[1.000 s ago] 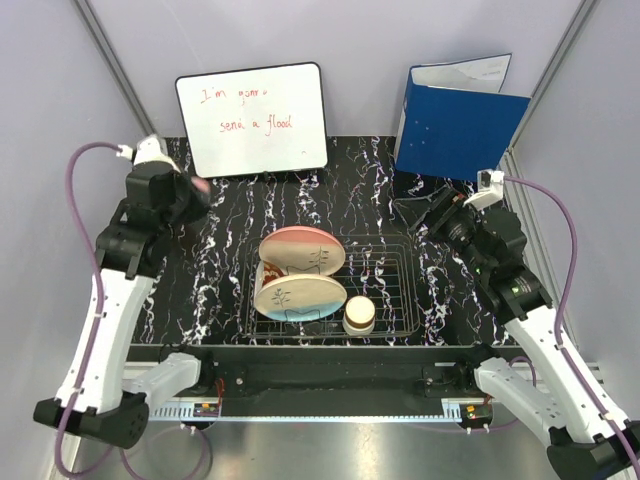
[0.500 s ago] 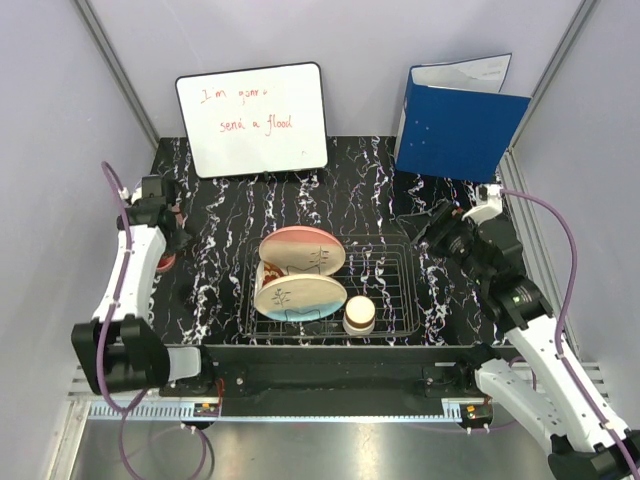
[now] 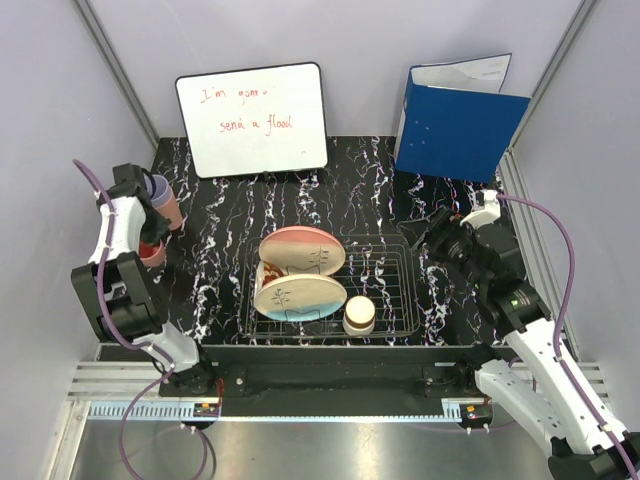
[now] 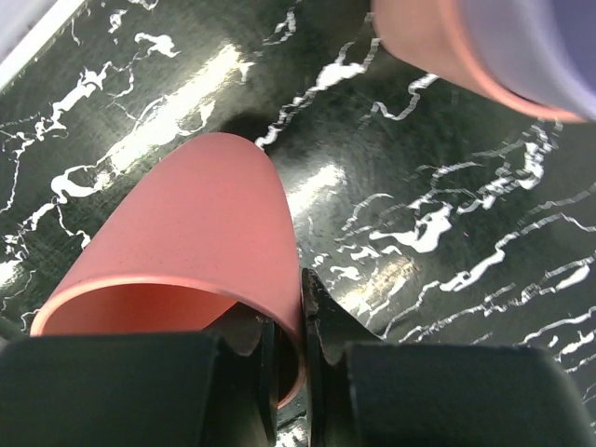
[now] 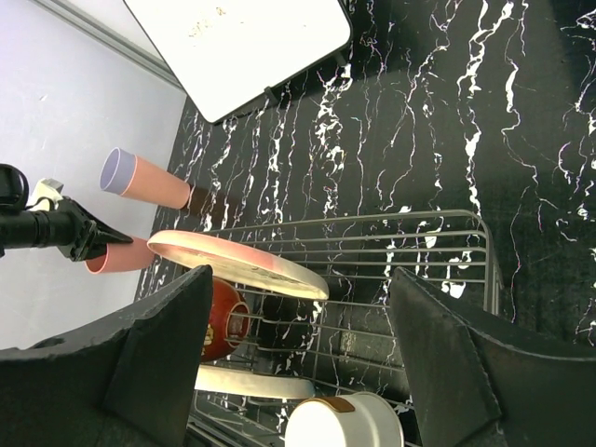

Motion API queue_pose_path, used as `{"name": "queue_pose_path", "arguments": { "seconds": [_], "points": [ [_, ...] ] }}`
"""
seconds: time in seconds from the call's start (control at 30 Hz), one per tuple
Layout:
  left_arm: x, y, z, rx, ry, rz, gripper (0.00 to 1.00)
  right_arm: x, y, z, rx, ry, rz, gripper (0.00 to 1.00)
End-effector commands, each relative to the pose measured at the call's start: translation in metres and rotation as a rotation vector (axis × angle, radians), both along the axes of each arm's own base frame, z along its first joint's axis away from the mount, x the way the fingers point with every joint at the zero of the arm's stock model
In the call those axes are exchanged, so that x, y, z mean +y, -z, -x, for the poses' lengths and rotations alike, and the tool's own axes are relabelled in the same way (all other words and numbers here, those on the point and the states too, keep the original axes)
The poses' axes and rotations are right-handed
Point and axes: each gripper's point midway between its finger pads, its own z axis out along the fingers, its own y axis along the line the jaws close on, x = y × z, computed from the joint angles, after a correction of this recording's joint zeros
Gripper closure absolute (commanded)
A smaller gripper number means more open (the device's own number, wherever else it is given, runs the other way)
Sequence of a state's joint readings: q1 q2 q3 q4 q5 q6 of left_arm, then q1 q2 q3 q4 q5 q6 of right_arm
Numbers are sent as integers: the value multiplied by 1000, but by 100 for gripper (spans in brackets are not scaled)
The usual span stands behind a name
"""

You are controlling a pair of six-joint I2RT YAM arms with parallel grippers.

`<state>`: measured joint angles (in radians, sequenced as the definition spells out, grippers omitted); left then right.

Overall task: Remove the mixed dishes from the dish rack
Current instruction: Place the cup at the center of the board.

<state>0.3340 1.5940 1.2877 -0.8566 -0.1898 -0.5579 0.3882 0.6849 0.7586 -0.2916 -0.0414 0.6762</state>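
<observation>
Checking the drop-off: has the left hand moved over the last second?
Yes. In the top view the left hand, shut on the pink tumbler, has gone left and nearer the arm bases, away from the whiteboard's lower left corner.

Pale grey walls [image 3: 360, 40]; black marbled tabletop [image 3: 360, 190]; whiteboard [image 3: 252, 120], blue folder [image 3: 460, 130] leaning behind

I'm looking into a robot lab cell. Plain grey panels [image 3: 360, 40] on aluminium struts [image 3: 110, 60] wall in my black marbled tabletop [image 3: 360, 190]. A scribbled whiteboard [image 3: 255, 120] and a blue folder [image 3: 460, 130] are propped behind.
</observation>
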Motion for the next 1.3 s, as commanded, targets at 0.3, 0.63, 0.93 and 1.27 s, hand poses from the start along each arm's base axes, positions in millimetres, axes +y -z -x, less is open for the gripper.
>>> {"name": "queue_pose_path", "arguments": {
  "seconds": [0.3, 0.63, 0.93, 1.27],
  "points": [
    [17, 35, 2, 4, -80, 110, 100, -1, 4, -5, -11, 4, 32, 15],
    [28, 29, 6, -10, -115, 119, 73, -4, 5, -1, -14, 11, 42, 13],
    [26, -22, 3, -107, -128, 92, 45, -2, 6, 0, -12, -5, 40, 13],
    [-9, -117, 7, -333, -70, 37, 35, 7, 15, 2, 22, -64, 57, 13]
  ]
}}
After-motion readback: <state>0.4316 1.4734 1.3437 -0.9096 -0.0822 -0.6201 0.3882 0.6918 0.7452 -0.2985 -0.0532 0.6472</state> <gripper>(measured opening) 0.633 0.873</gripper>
